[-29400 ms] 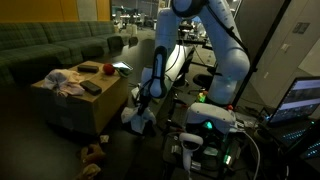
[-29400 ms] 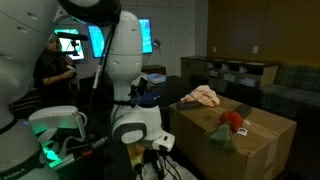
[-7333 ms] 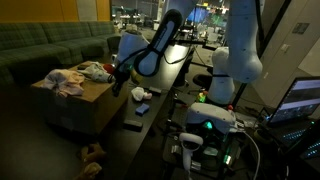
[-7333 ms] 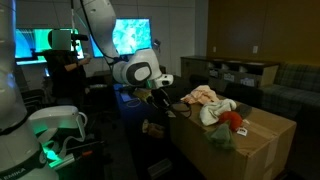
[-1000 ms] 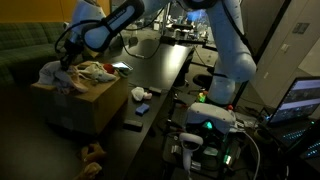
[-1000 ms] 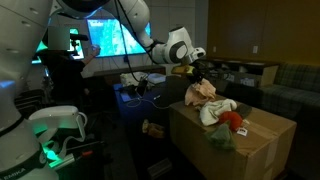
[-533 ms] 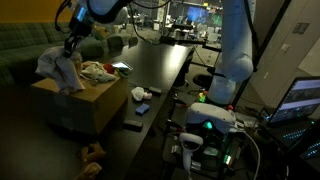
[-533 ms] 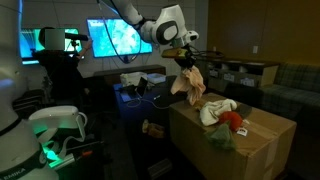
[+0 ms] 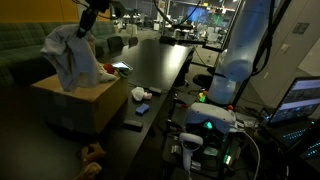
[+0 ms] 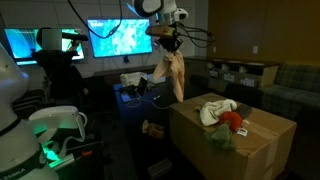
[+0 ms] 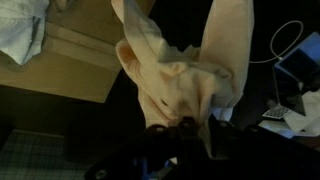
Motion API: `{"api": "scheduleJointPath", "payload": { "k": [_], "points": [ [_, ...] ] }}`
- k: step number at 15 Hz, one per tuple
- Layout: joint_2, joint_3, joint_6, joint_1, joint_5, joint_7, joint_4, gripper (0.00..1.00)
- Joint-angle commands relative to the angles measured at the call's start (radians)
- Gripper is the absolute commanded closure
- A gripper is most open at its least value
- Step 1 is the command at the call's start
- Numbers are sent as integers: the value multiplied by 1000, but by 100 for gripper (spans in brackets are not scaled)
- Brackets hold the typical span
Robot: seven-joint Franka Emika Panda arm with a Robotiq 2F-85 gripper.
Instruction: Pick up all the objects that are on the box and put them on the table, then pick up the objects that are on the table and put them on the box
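Higher now, pinkish-white cloth [image 10: 173,78] hangs lifted off box [image 10: 255,140] (hand [image 10: 169,45] pinching top).

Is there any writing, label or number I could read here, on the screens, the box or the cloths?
Nothing can be read in any view.
On the large screen: coloured pictures, any writing too blurred.
On the laptop screen: lines too small to read.
On the cardboard box: no label shows.
On the hanging pinkish-white cloth: plain, no print.

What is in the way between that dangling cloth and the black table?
Nothing visible: the pinkish-white cloth hangs free from the shut gripper, and the table beside the box has bare surface only between some small things.
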Motion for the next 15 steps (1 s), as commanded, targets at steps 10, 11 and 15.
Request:
{"api": "scheduleJointPath", "payload": {
  "k": [10, 11, 15],
  "points": [
    [-254, -200, -275, 79, -43, -59, -230, 96],
    [-247, -197, -245, 80, -59, -59, -259, 96],
    [-191, -178, -89, 106, -116, -56, -398, 96]
  ]
}}
